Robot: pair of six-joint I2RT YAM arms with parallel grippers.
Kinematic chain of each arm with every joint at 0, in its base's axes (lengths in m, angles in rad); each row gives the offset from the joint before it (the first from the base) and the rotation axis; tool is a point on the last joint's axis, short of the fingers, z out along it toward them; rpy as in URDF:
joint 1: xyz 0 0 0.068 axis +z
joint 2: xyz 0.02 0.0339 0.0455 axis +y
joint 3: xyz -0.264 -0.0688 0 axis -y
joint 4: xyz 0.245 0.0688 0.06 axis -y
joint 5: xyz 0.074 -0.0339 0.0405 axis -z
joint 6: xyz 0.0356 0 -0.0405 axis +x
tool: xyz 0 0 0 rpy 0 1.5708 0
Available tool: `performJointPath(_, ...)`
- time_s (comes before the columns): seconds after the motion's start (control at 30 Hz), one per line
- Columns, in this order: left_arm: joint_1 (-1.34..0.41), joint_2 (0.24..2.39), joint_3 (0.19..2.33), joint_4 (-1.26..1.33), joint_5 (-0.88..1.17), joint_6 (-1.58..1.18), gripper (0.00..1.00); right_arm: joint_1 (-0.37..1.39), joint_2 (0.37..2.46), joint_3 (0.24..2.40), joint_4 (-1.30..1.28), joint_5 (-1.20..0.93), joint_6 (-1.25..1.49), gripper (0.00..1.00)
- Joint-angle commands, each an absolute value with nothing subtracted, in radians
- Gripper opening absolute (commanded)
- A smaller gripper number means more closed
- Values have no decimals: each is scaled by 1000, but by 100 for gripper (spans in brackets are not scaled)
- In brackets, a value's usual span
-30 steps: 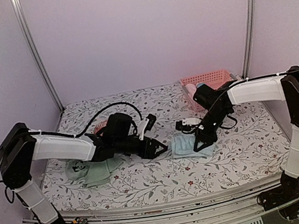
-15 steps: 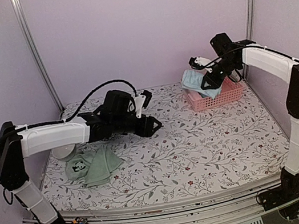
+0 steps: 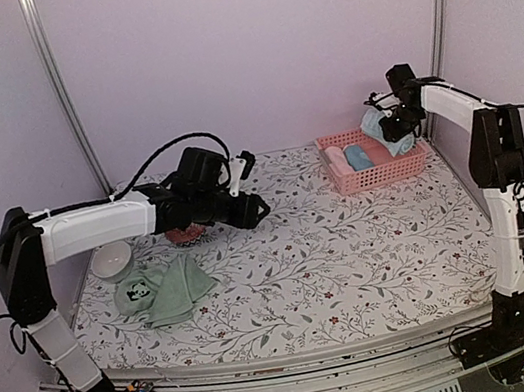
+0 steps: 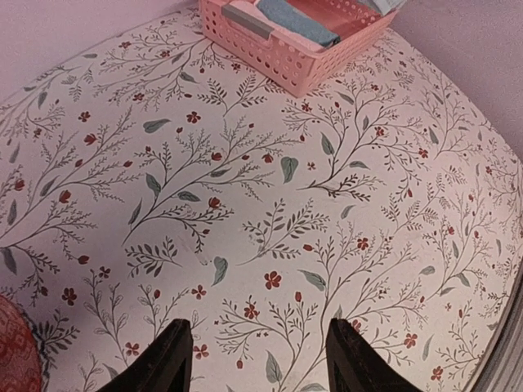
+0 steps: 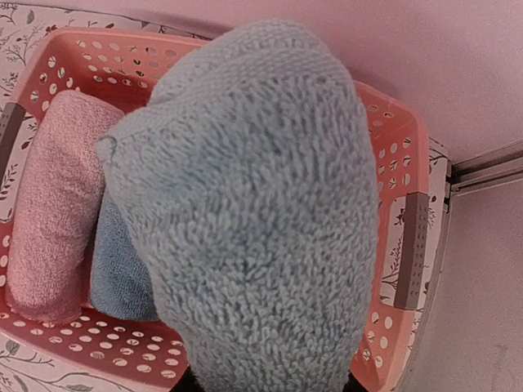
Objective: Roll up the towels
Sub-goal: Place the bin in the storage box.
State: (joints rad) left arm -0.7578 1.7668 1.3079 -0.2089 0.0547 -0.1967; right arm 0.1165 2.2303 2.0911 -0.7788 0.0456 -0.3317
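1. Right wrist view: the rolled light blue towel hangs over the pink basket, clenched in the right gripper.
2. The left gripper hovers empty over the tablecloth, jaws spread.
3. Likely next: release the roll into the basket, then tackle the crumpled green towel.

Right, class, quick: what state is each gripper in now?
Left gripper: open, holding nothing.
Right gripper: shut on the light blue towel.
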Motion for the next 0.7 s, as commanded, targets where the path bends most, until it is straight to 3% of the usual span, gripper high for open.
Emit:
performJointPath(0.0, -729, 1797, 1323, -247, 68, -212, 58, 123, 2315, 2199, -754, 113, -276, 9)
performJointPath(0.67, -695, 1858, 1316, -230, 180, -245, 57, 126, 2538, 2268, -663, 322, -297, 6)
